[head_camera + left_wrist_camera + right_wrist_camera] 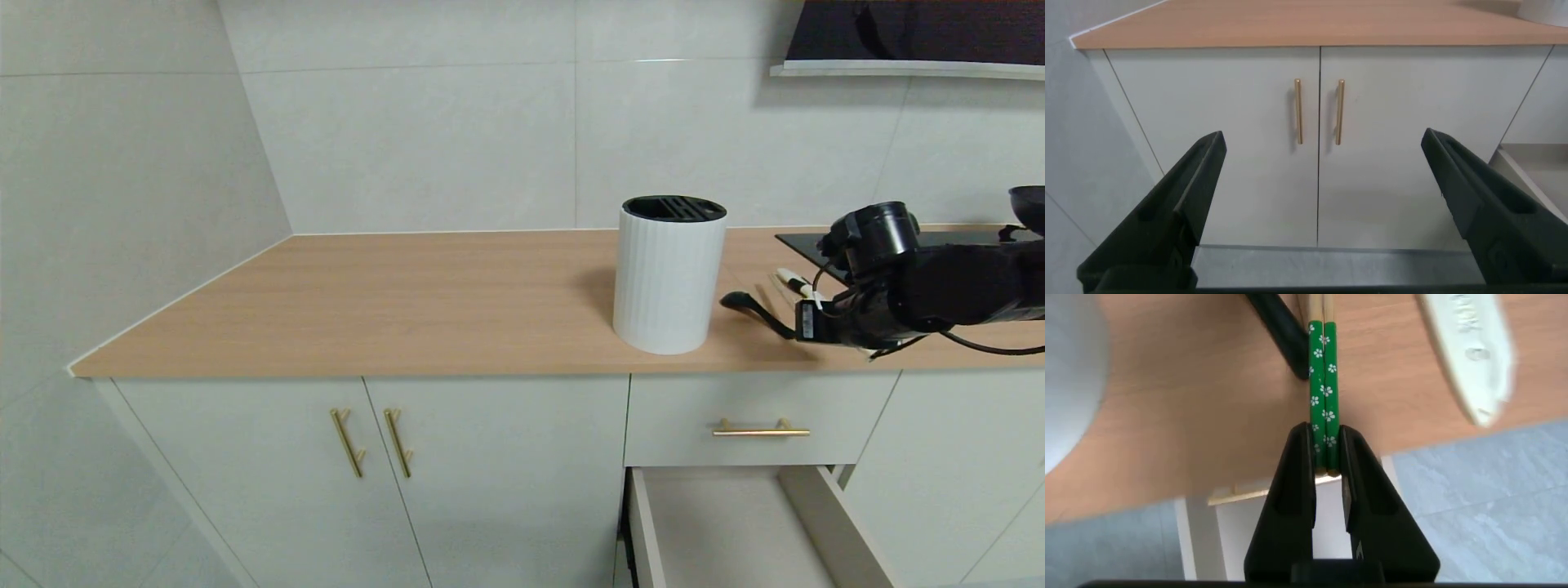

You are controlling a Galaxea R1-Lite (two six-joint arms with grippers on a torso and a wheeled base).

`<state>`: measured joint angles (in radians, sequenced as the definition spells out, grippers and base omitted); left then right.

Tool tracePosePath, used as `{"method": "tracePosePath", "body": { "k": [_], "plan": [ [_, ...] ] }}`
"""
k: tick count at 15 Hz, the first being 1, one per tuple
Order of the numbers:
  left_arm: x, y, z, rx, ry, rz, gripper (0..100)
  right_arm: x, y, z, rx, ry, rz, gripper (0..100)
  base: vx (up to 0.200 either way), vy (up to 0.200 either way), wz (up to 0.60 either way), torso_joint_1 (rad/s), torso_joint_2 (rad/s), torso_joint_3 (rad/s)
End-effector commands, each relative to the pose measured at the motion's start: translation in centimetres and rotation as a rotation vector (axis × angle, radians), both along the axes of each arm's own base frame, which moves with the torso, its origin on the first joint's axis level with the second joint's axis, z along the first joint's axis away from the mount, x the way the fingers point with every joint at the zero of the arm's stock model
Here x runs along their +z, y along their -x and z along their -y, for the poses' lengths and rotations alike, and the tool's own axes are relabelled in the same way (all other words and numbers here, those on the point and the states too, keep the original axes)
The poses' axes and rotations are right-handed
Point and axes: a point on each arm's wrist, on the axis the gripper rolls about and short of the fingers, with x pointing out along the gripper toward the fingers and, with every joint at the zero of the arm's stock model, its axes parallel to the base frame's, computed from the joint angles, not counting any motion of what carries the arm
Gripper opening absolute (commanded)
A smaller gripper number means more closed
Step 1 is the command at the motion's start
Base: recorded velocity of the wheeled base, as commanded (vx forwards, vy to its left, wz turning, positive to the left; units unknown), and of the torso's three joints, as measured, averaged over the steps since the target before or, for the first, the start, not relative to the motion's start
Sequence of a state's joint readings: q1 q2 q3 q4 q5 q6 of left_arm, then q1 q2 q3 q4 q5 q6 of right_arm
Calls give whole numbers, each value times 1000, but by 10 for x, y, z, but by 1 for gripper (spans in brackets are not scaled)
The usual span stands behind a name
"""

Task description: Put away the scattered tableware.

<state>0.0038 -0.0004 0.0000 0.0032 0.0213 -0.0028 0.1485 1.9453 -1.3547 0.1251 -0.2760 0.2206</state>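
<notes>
A pair of wooden chopsticks with green flowered ends lies on the wooden countertop, and my right gripper is shut on the green ends at the counter's front edge. A black spoon lies just beside them; its handle touches the chopsticks. A white utensil lies on the other side. The white ribbed holder with a black slotted top stands upright, left of my right gripper. My left gripper hangs open, low in front of the cabinet doors.
Below the counter an open drawer juts out under a closed one with a gold handle. Two cabinet doors with gold handles are to the left. A black cooktop lies behind my right arm. Tiled walls close the back and left.
</notes>
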Motion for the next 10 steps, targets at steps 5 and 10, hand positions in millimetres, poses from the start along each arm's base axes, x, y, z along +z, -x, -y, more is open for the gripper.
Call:
{"method": "tracePosePath", "body": {
  "k": [5,10],
  "plan": [
    [0,0,0,1,0,0,100,65,120,-10,114,-28,69,0,0,0,0,0,0,0],
    [0,0,0,1,0,0,100,79,188,-1,394,-221,-71,0,0,0,0,0,0,0]
  ]
}}
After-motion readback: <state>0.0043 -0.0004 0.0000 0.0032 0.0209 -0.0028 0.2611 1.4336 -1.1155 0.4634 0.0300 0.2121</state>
